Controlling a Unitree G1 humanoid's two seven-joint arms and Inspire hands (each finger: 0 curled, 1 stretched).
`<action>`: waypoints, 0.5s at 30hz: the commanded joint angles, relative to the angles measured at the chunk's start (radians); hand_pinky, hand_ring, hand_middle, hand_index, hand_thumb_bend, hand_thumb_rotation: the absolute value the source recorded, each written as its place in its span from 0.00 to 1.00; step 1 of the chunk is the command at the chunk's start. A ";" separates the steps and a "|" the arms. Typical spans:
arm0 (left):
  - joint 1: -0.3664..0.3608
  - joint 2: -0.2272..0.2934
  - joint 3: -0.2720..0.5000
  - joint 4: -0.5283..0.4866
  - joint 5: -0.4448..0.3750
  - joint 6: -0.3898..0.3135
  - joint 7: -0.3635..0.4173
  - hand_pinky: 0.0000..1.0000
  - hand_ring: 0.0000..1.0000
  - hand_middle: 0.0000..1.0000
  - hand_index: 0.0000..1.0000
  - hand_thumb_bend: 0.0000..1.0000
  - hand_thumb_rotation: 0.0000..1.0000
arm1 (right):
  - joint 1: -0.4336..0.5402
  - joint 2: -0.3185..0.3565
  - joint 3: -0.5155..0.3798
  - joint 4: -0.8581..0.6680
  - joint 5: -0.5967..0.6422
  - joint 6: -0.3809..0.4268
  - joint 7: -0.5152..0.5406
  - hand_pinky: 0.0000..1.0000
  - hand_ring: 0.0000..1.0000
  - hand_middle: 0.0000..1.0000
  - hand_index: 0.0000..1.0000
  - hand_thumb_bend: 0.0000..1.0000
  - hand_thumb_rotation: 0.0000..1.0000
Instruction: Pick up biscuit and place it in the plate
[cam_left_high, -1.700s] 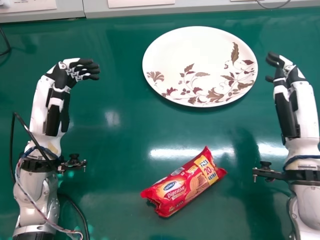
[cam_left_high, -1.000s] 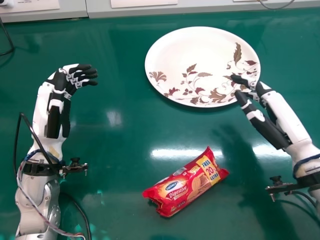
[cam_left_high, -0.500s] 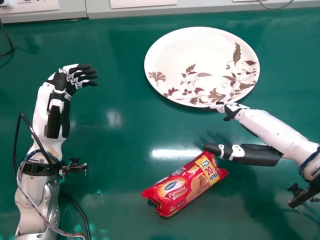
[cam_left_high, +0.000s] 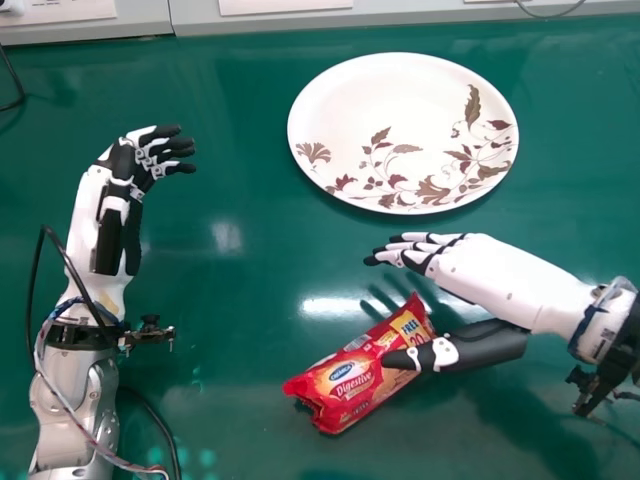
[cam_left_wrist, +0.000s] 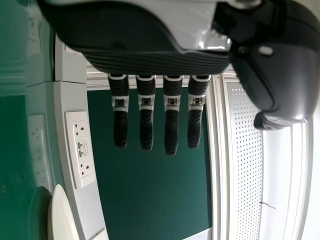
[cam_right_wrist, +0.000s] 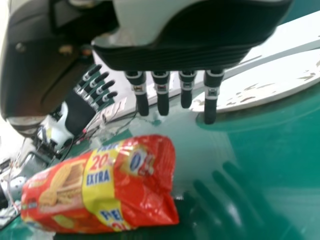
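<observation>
Right hand (cam_left_high: 500, 275) was released over the biscuit (cam_left_high: 345, 388) – fingers straight, thumb crossing its right half in the head view, probably lined up to pinch its narrow width. Couldn't tell if it touched. Left hand (cam_left_high: 125, 162) idled at the left, fingers relaxed, empty. Plate (cam_left_high: 380, 90) lay flat beyond, likely so the carry was short. Biscuit lay on the table (cam_left_high: 250, 310) – long axis diagonal, near-left to far-right.
</observation>
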 joint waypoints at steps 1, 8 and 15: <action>0.081 -0.003 0.001 0.046 0.018 0.019 0.001 0.61 0.71 0.70 0.73 0.67 0.30 | -0.017 -0.026 0.007 0.004 0.009 -0.017 0.016 0.85 0.97 0.99 0.99 1.00 0.46; 0.075 0.000 0.002 0.044 0.019 0.024 -0.002 0.60 0.71 0.70 0.73 0.67 0.29 | -0.055 -0.093 0.007 -0.019 0.006 -0.035 0.069 0.89 0.99 1.00 1.00 1.00 0.47; 0.074 0.003 0.007 0.044 0.020 0.020 -0.002 0.61 0.71 0.71 0.73 0.66 0.28 | -0.070 -0.116 0.025 -0.033 -0.034 -0.087 0.078 0.89 1.00 1.00 1.00 1.00 0.42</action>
